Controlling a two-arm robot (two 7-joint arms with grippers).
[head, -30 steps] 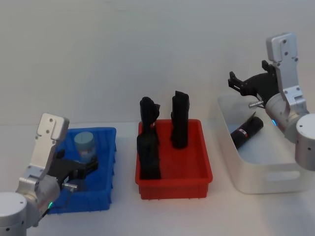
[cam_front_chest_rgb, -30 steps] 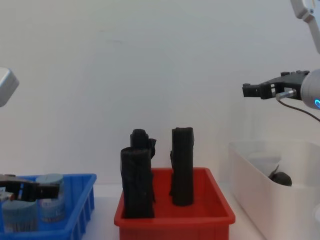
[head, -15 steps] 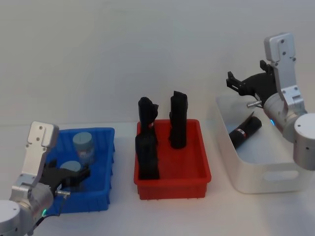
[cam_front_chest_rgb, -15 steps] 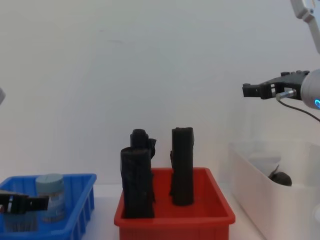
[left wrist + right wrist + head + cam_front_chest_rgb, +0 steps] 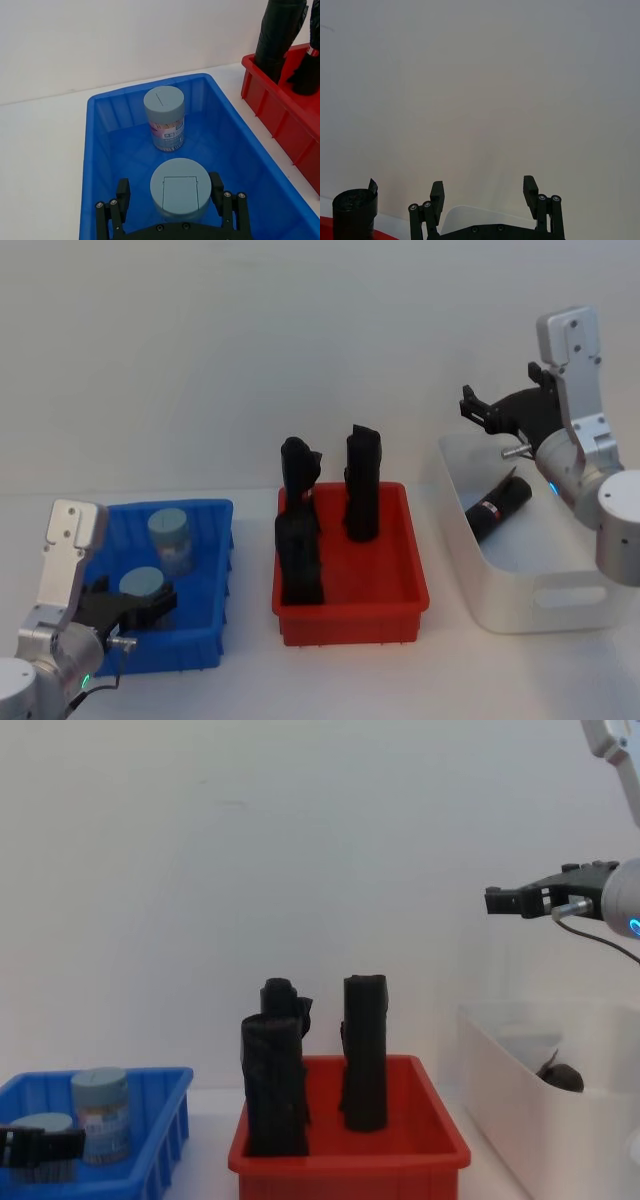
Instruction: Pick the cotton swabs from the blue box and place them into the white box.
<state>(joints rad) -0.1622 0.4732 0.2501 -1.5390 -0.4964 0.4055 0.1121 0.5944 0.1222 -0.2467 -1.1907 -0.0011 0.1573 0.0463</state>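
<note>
Two cotton swab jars with grey-blue caps stand in the blue box (image 5: 190, 507): a far jar (image 5: 170, 536) (image 5: 164, 118) and a near jar (image 5: 140, 583) (image 5: 179, 189). My left gripper (image 5: 150, 606) (image 5: 170, 192) is low at the box's near end. It is open, with one finger (image 5: 123, 194) on each side of the near jar and a gap left on one side. My right gripper (image 5: 476, 411) (image 5: 483, 190) hangs open and empty in the air above the far left corner of the white box (image 5: 540, 606).
A red bin (image 5: 350, 626) stands between the two boxes and holds several tall black rolls (image 5: 362, 485). Another black roll (image 5: 500, 508) lies inside the white box. A plain wall runs behind the table.
My left arm has drawn back toward me and sunk lower by a little, its gripper staying at the near jar. The right arm has barely moved.
</note>
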